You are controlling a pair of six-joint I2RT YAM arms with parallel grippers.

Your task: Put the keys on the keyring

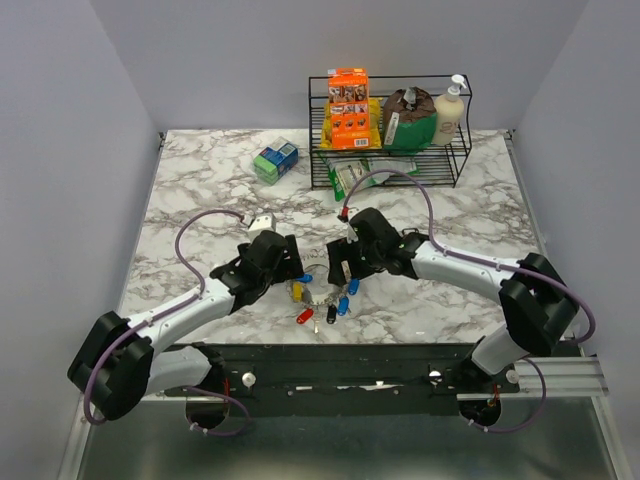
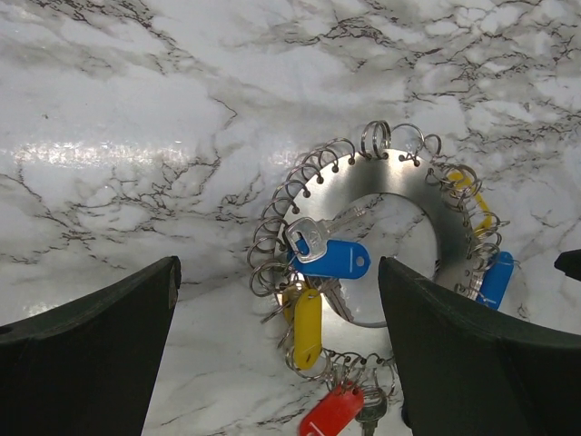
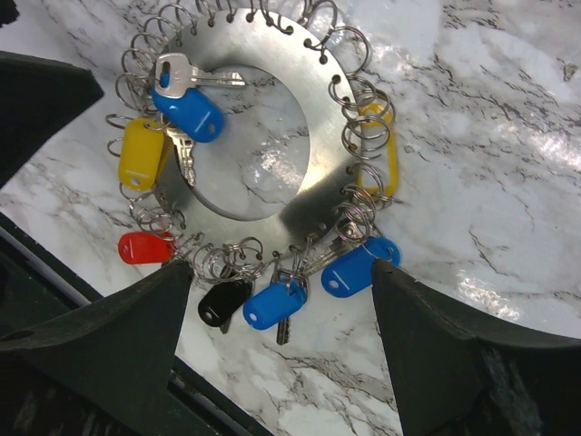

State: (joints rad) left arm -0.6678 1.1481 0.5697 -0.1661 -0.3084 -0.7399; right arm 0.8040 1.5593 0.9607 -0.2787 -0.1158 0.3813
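Spreading across every view is a white-and-grey marbled tabletop (image 1: pixel 200 200). Only the overhead camera takes in its far side, where a black wire rack (image 1: pixel 440 148) holds an orange box (image 1: pixel 349 108) printed with small pictures, a brown bag (image 1: pixel 410 118) and a cream pump bottle (image 1: pixel 449 112) on its upper shelf. Green packets (image 1: pixel 375 172) lie beneath, and any lettering on these goods is too small to read. A green-and-blue box (image 1: pixel 275 161) sits on the marble just left of the rack. Nearer the arm bases, the left pincer (image 2: pixel 281 363) and the right pincer (image 3: pixel 281 345) face each other over the keyring (image 3: pixel 309 118), both with jaws spread wide and gripping nothing. The keyring lies flat on the tabletop between them, a broad steel hoop whose rim is pierced with holes, each carrying a small wire loop. The keys (image 3: pixel 182 73) hang from those loops with blank plastic tags. The right wrist view shows a blue tag (image 3: pixel 192 113) lying across the hoop's opening, a yellow tag (image 3: pixel 142 154), a red tag (image 3: pixel 145 247), a black tag (image 3: pixel 222 304), two more blue ones and a hollow yellow one. The left wrist view cuts the red tag at its lower edge and leaves the black one out of sight.
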